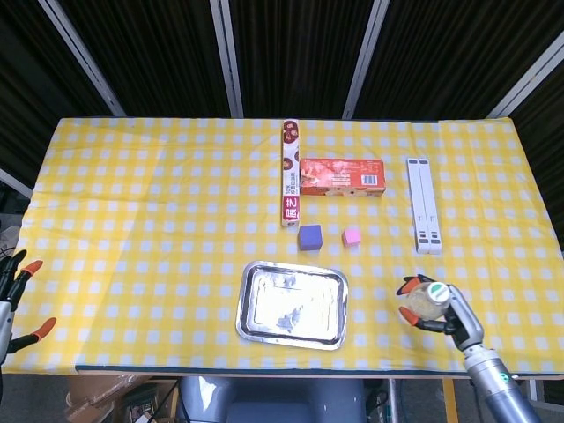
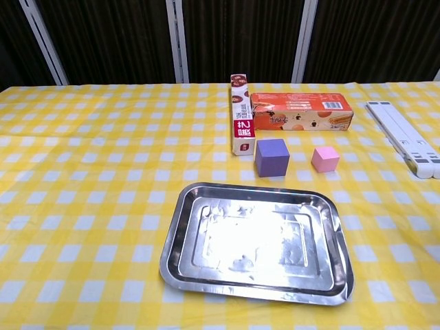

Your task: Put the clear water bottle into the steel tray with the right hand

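Observation:
In the head view my right hand (image 1: 448,310) grips the clear water bottle (image 1: 423,300) upright, to the right of the steel tray (image 1: 249,317) and apart from it, near the table's front edge. The tray lies with nothing in it at front centre, and shows the same way in the chest view as the steel tray (image 2: 175,245). Neither the bottle nor the right hand shows in the chest view. My left hand (image 1: 12,296) is at the far left edge, off the table, its orange-tipped fingers spread and holding nothing.
Behind the tray sit a purple cube (image 1: 309,237) and a pink cube (image 1: 352,235). Further back lie a long red-and-white box (image 1: 290,173) and an orange snack box (image 1: 342,176). A white folded stand (image 1: 424,204) lies at the right.

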{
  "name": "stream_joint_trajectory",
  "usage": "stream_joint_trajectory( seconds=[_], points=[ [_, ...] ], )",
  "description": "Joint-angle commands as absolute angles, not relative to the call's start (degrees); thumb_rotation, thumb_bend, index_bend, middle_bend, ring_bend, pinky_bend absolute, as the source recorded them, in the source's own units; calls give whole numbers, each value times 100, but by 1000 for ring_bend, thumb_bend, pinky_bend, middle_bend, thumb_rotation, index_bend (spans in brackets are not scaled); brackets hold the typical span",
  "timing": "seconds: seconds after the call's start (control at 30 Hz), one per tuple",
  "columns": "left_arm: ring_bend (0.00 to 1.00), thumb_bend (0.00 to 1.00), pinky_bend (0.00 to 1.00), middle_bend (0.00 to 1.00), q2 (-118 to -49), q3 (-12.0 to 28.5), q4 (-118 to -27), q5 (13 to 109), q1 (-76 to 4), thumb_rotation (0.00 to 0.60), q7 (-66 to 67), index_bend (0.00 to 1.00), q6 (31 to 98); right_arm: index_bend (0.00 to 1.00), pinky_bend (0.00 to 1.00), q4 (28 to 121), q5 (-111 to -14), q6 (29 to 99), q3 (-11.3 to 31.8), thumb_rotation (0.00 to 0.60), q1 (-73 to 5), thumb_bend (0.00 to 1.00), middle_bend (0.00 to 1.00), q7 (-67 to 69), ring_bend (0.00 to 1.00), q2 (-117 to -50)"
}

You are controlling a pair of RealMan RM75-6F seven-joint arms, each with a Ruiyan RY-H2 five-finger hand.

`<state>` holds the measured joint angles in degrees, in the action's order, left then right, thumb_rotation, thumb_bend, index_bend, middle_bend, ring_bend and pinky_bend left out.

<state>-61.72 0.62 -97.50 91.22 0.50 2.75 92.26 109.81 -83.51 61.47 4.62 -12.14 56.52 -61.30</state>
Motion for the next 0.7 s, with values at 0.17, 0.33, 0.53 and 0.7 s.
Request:
stream_joint_trajectory(
  seconds=[0.17, 0.33, 0.53, 0.7],
  points=[
    [0, 217, 0, 0, -6123, 62, -9714, 9111, 23, 600, 137, 132, 9172, 737, 0, 11486, -7562, 5755, 570, 600, -1745, 580, 530, 3871, 216, -7644],
    [0, 217, 0, 0, -6123, 60, -9716, 9097, 0, 600, 145, 132, 9124, 743, 0, 11391, -6911, 5706, 748, 600, -2050, 580, 535, 3027, 217, -8567],
    [0, 217, 0, 0, -6136, 66, -9722, 9065, -13, 600, 186, 132, 9092, 744, 0, 11194, -6482, 5910, 825, 600, -2141, 579, 536, 2435, 220, -9169],
    [0, 217, 0, 0, -6149, 56, -9729, 9089, -23, 600, 229, 132, 9083, 744, 0, 10962, -6347, 6058, 875, 600, -2160, 579, 536, 2192, 220, -9540]
  ],
)
